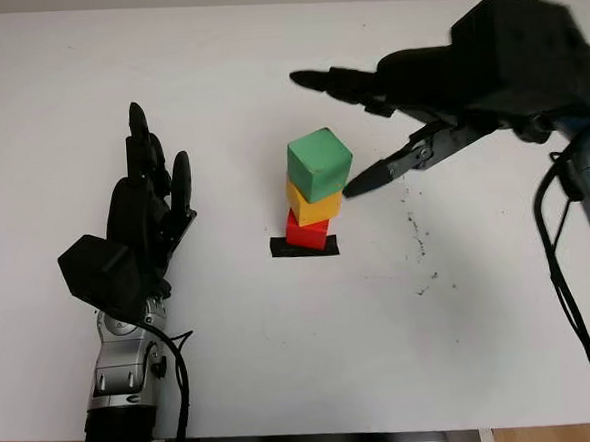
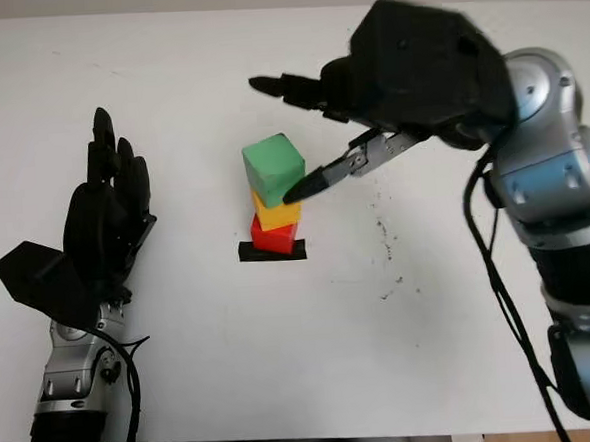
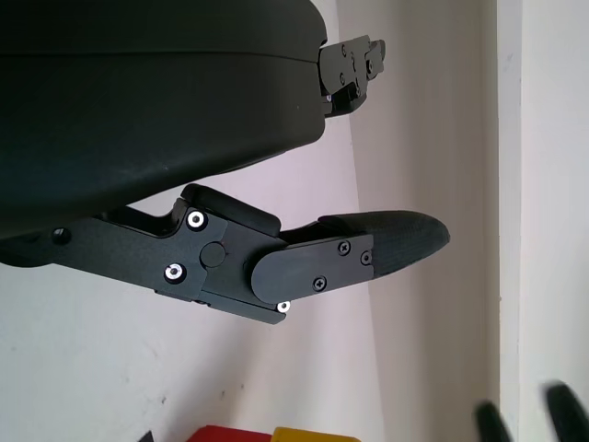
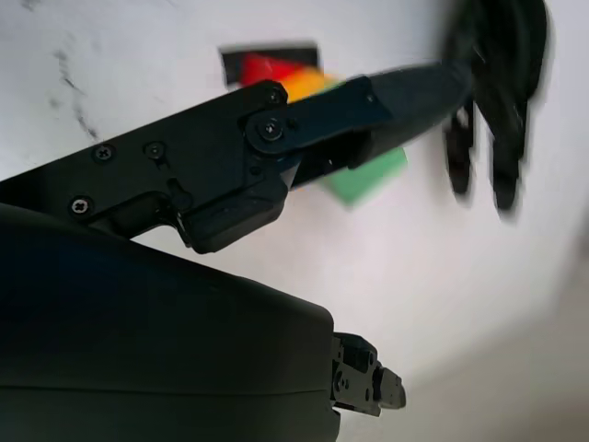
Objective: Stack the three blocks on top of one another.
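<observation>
Hovering at three o'clock of the stack, my right hand (image 1: 389,125) holds nothing, fingers wide, one fingertip just beside the green block (image 1: 320,164). Yellow block (image 1: 312,206) and red block (image 1: 307,229) sit beneath. My left hand (image 1: 144,215) waits open at nine o'clock, well apart.

We see a matt white bench (image 1: 284,362), smooth but smudged with dark specks, and three blocks, green (image 1: 320,164), yellow (image 1: 312,208) and red (image 1: 307,230), with a dull painted look. Both hands, left (image 1: 140,225) and right (image 1: 486,69), have matt black plastic shells, and the forearms show brushed silver metal.
</observation>
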Motion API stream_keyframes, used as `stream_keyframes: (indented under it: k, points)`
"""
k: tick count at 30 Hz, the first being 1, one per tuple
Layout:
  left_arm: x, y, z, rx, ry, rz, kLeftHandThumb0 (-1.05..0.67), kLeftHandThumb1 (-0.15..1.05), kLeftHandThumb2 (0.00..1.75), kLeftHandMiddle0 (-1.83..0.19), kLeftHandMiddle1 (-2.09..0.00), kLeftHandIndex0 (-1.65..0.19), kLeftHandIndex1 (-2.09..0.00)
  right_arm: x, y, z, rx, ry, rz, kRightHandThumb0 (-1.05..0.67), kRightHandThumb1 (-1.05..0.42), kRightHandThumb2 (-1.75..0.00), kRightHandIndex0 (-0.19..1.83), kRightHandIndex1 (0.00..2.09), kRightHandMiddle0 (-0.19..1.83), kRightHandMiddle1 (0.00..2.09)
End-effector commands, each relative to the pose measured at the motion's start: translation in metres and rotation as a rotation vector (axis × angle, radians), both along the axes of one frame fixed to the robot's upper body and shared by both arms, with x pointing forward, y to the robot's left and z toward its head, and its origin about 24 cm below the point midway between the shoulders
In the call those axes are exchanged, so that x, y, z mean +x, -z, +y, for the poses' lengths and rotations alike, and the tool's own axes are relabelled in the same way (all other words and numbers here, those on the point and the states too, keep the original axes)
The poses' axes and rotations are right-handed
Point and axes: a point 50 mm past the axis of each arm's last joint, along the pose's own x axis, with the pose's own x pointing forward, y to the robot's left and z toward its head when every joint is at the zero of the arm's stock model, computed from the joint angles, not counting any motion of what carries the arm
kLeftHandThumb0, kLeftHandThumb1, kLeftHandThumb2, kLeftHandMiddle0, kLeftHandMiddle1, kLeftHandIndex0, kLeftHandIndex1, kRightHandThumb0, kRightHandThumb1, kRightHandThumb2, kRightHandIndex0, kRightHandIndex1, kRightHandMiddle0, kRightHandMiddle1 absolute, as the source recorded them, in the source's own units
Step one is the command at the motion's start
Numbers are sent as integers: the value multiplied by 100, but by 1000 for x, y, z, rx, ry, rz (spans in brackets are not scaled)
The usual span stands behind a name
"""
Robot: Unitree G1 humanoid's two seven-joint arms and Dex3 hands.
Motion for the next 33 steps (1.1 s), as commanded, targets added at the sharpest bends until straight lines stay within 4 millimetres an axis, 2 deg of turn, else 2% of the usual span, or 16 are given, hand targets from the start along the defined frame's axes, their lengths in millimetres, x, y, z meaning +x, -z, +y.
stream_keyframes:
  k: [1,6,11,16,19,27,33]
  points:
    - [-1,-2,3,-13,-5,-15,-72,105,58,19,-1,19,-1,-8,6,-10,98,31,-49,-91,-105,-49,-19,0,-19,0]
    - [1,-4,4,-12,15,-16,-72,105,57,19,0,19,0,-15,27,-29,333,98,-46,-84,-105,-62,-19,0,-19,0]
    - [3,-6,5,1,17,-19,-72,105,58,19,0,19,0,-17,51,-40,442,185,-24,-83,-105,-67,-19,0,-19,0]
    - [5,-7,8,10,34,-23,-72,105,59,19,0,19,0,-16,77,-41,550,305,39,-79,-105,-69,-19,0,-19,0]
    - [7,-9,9,8,49,-28,-73,105,59,19,0,19,0,-10,98,-33,628,382,77,-76,-105,-70,-19,0,-19,0]
    - [13,-17,8,20,116,-63,-72,105,61,19,0,19,0,8,114,7,745,365,117,-77,-105,-77,-19,0,-19,0]
    - [17,-20,1,22,148,-76,-72,105,60,19,0,19,0,19,131,25,843,341,187,-81,-105,-74,-19,0,-19,0]
